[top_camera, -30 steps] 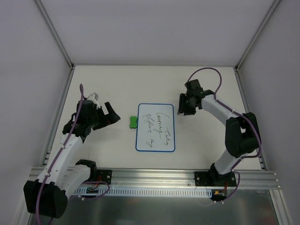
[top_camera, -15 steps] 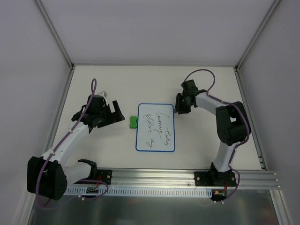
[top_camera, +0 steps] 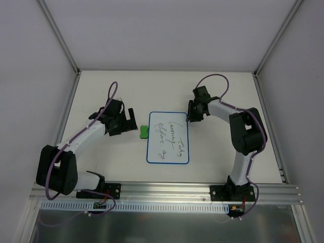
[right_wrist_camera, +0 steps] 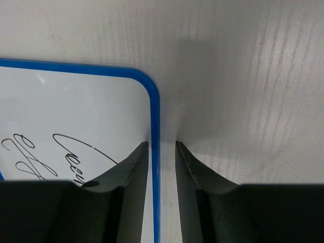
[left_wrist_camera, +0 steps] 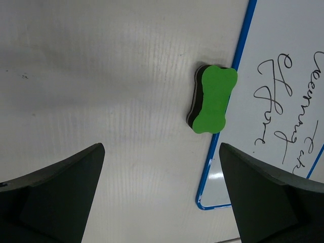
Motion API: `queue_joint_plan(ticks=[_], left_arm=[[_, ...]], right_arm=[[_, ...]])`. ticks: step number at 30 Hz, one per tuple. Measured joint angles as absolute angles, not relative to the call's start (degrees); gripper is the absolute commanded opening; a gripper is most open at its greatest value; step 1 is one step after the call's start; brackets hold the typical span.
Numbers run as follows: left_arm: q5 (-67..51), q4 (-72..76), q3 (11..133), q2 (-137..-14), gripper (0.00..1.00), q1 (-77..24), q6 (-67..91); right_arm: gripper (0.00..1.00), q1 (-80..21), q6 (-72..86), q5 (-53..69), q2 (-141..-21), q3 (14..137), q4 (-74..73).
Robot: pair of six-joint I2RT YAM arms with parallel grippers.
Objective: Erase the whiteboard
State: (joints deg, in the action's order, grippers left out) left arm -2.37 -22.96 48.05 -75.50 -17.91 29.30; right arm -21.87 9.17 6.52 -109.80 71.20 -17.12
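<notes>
While the left claw (left_wrist_camera: 161,149) gapes empty, the right claw (right_wrist_camera: 161,144), barely parted, straddles the whiteboard (right_wrist_camera: 76,106) edge.

We see a smooth, glossy whiteboard (top_camera: 168,137) edged in blue plastic, a matt green foam-like eraser (left_wrist_camera: 214,98), a matt, finely ribbed table (left_wrist_camera: 101,76)

The left arm (top_camera: 86,134) reaches forward and bends in toward the middle. The left gripper (top_camera: 130,120) points to the right with its fingers wide apart. The right arm (top_camera: 245,131) folds up and reaches left. The right gripper (top_camera: 190,117) points down, its fingers nearly together with a thin gap.
</notes>
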Motion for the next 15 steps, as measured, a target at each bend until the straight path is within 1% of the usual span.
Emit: queue_joint_plan(ticks=[9,11,13,15], left_arm=[[0.2,-22.9,51.3,-82.8,0.99,-20.3,30.2],[0.6,-22.9,51.7,-83.9,0.99,-20.7,30.5],[0.8,-22.9,52.1,-84.7,0.99,-20.7,30.7],[1.4,-23.0,52.7,-85.6,0.99,-21.0,30.9]], right_arm=[[0.26,-24.7,8.3,0.8,-111.4,73.9,-19.2],[0.22,-25.1,8.3,0.2,-111.6,74.2,-19.3],[0.15,-25.2,8.5,0.4,-111.8,74.5,-19.2],[0.13,-25.4,8.8,0.4,-111.9,74.6,-19.0]])
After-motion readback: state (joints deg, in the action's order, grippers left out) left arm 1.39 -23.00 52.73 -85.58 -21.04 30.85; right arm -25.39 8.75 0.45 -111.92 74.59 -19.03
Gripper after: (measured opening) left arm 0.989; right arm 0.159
